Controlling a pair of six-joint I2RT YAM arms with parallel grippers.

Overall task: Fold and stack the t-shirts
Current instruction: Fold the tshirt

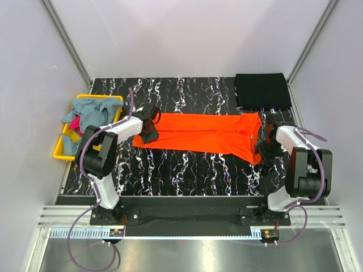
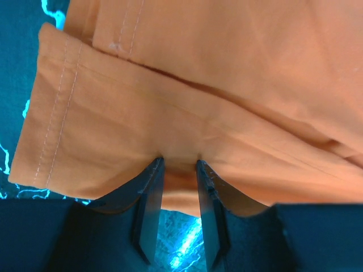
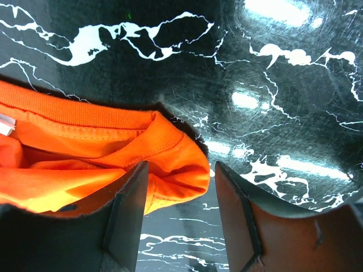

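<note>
The bright orange t-shirt (image 1: 204, 133) lies folded lengthwise as a long strip across the middle of the marbled table. My left gripper (image 1: 150, 135) is at its left end, and in the left wrist view (image 2: 177, 164) the jaws are part open over the orange cloth (image 2: 198, 85) near the hem. My right gripper (image 1: 262, 148) is at the right end, and in the right wrist view (image 3: 180, 170) it is open, with the collar edge of the shirt (image 3: 170, 164) between the spread fingers. A folded black t-shirt (image 1: 262, 90) lies at the back right.
A yellow bin (image 1: 59, 152) stands on the table at its left edge, holding a grey-blue shirt (image 1: 96, 110) and a magenta one (image 1: 74, 126). Grey walls close in the back and sides. Bare marbled table (image 1: 187, 170) lies in front of the orange shirt.
</note>
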